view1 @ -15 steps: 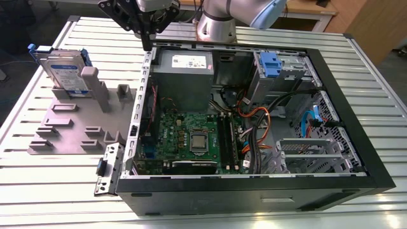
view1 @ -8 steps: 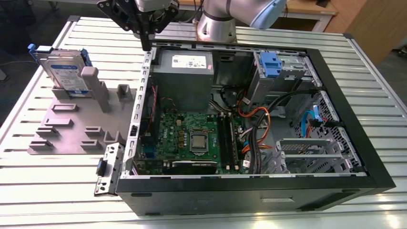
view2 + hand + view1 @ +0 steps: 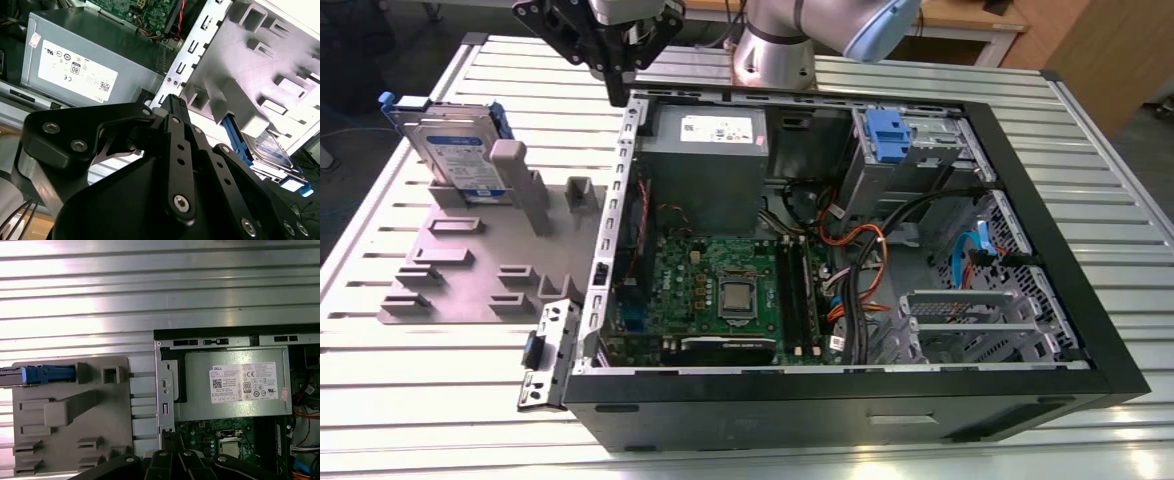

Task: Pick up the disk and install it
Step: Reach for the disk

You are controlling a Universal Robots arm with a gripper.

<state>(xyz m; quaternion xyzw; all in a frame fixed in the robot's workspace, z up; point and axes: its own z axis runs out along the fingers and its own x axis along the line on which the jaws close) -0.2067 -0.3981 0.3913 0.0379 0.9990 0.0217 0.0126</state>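
Observation:
The disk (image 3: 458, 152), a silver drive with a white-and-blue label in a blue carrier, stands upright on edge in a grey holder (image 3: 467, 262) at the exterior view's left. In the first wrist view the disk (image 3: 46, 374) appears edge-on, and in the second wrist view the disk (image 3: 269, 151) lies beyond the black linkage. My gripper (image 3: 616, 97) hangs above the case's back left corner, to the right of the disk and apart from it. The gripper (image 3: 172, 99) has its fingers together, shut on nothing. In the first wrist view the gripper (image 3: 170, 438) points at the case's edge.
An open black computer case (image 3: 1067, 300) fills the table's middle and right. Inside are a grey power supply (image 3: 707, 135), a motherboard (image 3: 720, 290), cables and a drive bay with a small blue latch (image 3: 887, 135). The ribbed metal table (image 3: 400, 400) lies around it.

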